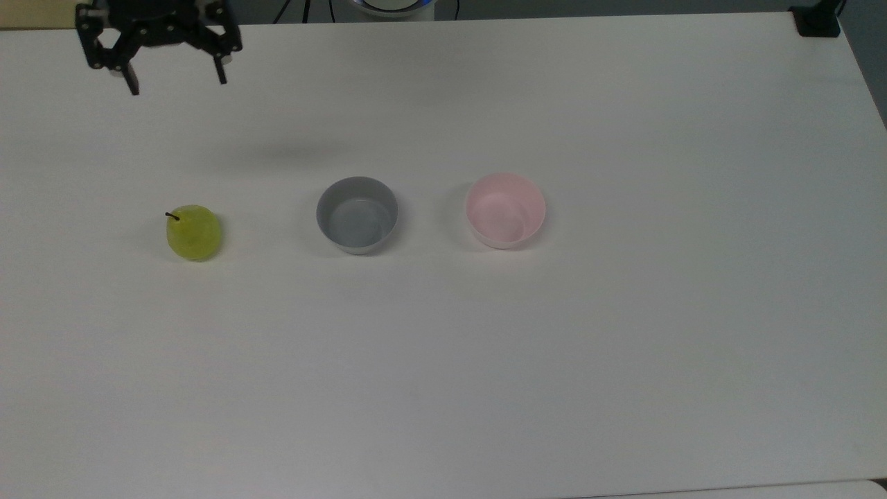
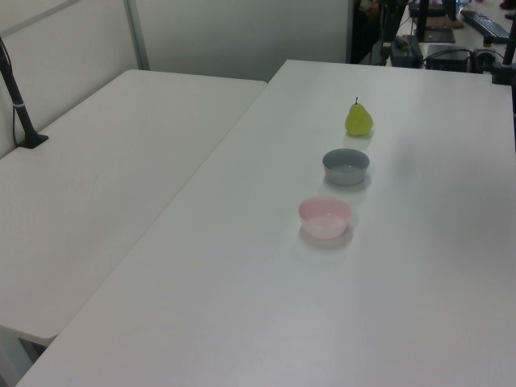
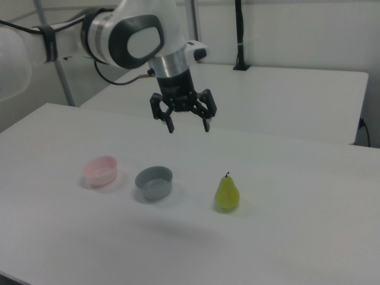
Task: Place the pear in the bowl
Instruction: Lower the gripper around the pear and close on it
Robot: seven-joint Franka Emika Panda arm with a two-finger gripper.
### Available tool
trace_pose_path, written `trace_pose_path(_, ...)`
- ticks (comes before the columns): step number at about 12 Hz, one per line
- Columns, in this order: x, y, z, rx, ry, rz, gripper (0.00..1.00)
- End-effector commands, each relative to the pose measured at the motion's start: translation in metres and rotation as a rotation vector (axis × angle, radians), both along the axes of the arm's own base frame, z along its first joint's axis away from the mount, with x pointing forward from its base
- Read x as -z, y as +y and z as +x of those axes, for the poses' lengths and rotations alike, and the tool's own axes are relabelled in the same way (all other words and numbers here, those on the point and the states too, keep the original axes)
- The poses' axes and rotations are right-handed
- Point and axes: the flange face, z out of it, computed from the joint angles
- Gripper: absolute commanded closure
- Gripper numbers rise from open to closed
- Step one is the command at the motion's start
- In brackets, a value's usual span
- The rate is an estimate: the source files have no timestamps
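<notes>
The yellow-green pear [image 1: 194, 233] stands upright on the white table at the top view's left, stem up; I also see the pear [image 2: 359, 119] in the left view and the pear [image 3: 227, 193] in the right view. The pale pink bowl [image 1: 505, 210] sits empty right of centre in the top view, and the bowl [image 3: 100, 170] is at the right view's left. My gripper [image 1: 176, 82] hangs open high above the table, up and left of the pear in the top view; in the right view the gripper [image 3: 189, 127] is well above the grey bowl and pear, holding nothing.
A grey bowl [image 1: 357, 214] of the same size stands between pear and pink bowl; it is also seen as the grey bowl [image 3: 154, 181]. A second white table [image 2: 97, 177] adjoins on the left view's left. A black clamp [image 1: 816, 21] sits at the top view's upper right corner.
</notes>
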Motion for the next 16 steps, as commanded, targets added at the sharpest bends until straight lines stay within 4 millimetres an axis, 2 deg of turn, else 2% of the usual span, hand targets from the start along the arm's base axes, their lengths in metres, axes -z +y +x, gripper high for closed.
trace_pose_path(1, 0.03, -0.019, 0.017, 0.133, -0.01, -0.013, 0.0)
trace_pose_path(2, 0.044, -0.032, 0.019, 0.195, 0.001, -0.014, 0.0)
trace_pose_path(3, 0.058, -0.036, 0.023, 0.228, 0.019, -0.012, 0.0)
trace_pose_path(4, 0.078, -0.037, 0.029, 0.25, 0.041, -0.011, 0.0)
trace_pose_path(6, 0.106, -0.041, 0.051, 0.273, -0.019, -0.022, 0.0)
trace_pose_path(8, 0.142, -0.042, 0.06, 0.282, 0.003, -0.025, 0.0)
trace_pose_path(12, 0.183, -0.043, 0.071, 0.274, 0.006, -0.034, 0.0)
trace_pose_path(16, 0.214, -0.042, 0.077, 0.261, 0.0, -0.044, 0.01)
